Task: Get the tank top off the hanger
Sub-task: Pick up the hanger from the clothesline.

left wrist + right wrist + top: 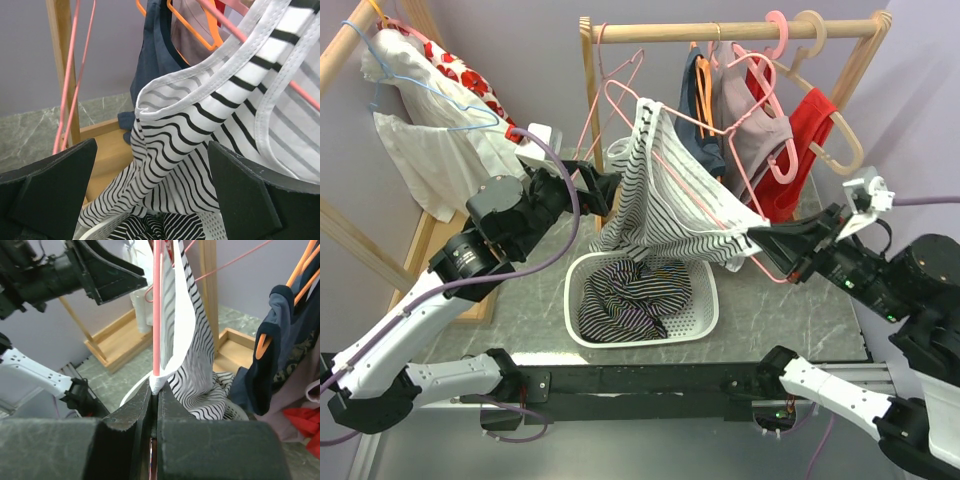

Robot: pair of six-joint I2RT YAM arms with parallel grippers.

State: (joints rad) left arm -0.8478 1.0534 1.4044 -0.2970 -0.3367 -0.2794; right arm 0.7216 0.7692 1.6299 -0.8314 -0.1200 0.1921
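Right tool (pixel 155 389) pinches the tank top's edge steady. Left tool (pixel 152 170) (jaws wide, empty) is just short of the tank top (pixel 200 130), probably to pull.

Tank top (pixel 652 170) of soft matt striped cloth; smooth glossy hanger (pixel 156 315); perforated plastic basket (pixel 703 305); bare wooden rail (pixel 740 30)

Striped tank top (pixel 200 130) on pink hanger (pixel 260 52), in front of wide-apart fingers (pixel 55 190) of the left end effector (pixel 150 172).
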